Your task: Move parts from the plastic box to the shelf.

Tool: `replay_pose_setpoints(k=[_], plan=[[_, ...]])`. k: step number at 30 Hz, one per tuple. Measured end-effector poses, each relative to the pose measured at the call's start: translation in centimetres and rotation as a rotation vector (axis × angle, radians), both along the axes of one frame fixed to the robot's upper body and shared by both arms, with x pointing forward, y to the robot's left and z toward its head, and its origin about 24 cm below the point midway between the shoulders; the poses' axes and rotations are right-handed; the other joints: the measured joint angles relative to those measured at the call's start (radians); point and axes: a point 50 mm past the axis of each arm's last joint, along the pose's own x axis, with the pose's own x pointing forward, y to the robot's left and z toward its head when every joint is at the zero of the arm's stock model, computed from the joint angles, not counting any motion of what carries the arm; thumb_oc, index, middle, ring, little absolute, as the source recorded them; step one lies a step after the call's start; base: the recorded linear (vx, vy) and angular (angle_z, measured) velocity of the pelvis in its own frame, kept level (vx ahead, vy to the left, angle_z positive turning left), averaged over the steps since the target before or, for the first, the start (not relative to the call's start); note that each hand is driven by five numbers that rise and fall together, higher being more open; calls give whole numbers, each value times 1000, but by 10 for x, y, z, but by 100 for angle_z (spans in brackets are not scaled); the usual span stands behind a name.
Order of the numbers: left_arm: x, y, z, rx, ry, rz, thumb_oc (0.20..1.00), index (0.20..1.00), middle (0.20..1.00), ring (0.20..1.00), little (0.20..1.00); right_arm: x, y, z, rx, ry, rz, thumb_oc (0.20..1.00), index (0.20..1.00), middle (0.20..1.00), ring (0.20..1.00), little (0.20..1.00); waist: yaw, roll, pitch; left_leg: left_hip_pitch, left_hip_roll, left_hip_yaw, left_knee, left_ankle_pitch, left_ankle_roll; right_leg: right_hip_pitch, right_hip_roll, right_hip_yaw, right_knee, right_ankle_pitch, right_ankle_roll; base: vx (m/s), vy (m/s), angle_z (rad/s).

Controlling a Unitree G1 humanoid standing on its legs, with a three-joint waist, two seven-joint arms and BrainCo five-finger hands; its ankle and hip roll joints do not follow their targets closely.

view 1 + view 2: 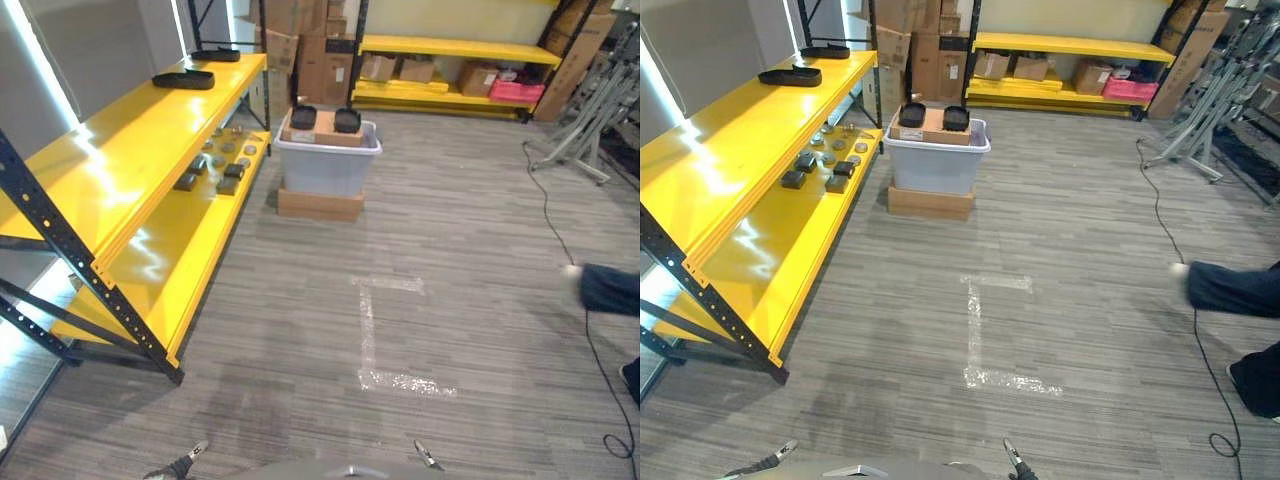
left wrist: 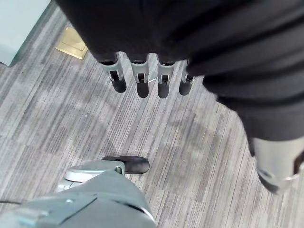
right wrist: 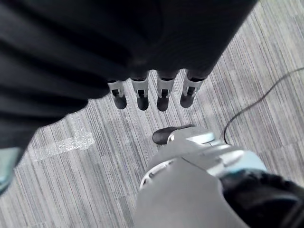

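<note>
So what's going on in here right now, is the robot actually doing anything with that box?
Not yet. Both the left hand and the right hand hang over the carpet with fingers relaxed, holding nothing. The plastic box sits across the floor on a flat carton, with two black parts on a cardboard box inside it. Small parts already lie on the yellow shelf. A person's leg shows at the right.

The small parts (image 1: 222,160) on the lower board of the yellow shelf (image 1: 140,150) at ten o'clock are too small to tell what they are. The plastic box (image 1: 327,160) at twelve o'clock has a brown carton (image 1: 322,127) on top, so its inside is hidden. A person's dark trouser leg (image 1: 1232,288) at three o'clock is blurred and cut off by the edge. The left hand (image 2: 142,78) and the right hand (image 3: 156,92) are partly hidden under their dark covers; just the fingers (image 2: 141,81) poke out.
</note>
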Motion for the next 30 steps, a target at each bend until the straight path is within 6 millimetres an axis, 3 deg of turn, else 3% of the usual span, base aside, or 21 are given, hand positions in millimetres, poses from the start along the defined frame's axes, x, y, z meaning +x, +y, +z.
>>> replay_pose_setpoints(k=[5, 8, 17, 30], plan=[[-6, 5, 1, 0, -9, 95, 1000, 1000, 1000, 1000, 1000, 0, -1, 1, 43, -39, 8, 1000, 1000, 1000, 1000, 1000, -3, -3, 37, 31, -1, 5, -24, 16, 1, 65, 15, -1, -113, 57, 9, 56, -27, -1], [-10, 7, 0, -4, -17, 148, 1000, 1000, 1000, 1000, 1000, -5, 8, 1, 181, -15, -12, 1000, 1000, 1000, 1000, 1000, -10, -2, 49, 46, -3, 7, -36, 19, 1, 102, 22, 0, -172, 89, 4, 47, -7, -3], [-3, 6, 2, -43, -115, 135, 1000, 1000, 1000, 1000, 1000, -3, 6, 1, 147, -16, 59, 1000, 1000, 1000, 1000, 1000, -9, -6, 75, 61, 0, 16, -43, 3, -15, 120, 25, 9, -173, 84, 5, 16, 8, -3], [16, 5, 7, -50, -278, 63, 1000, 1000, 1000, 1000, 1000, -2, 5, 1, 111, -62, 63, 1000, 1000, 1000, 1000, 1000, -7, -8, 73, 62, -2, 15, -43, 11, -2, 121, 23, 4, -172, 89, 3, 4, 4, 0]])
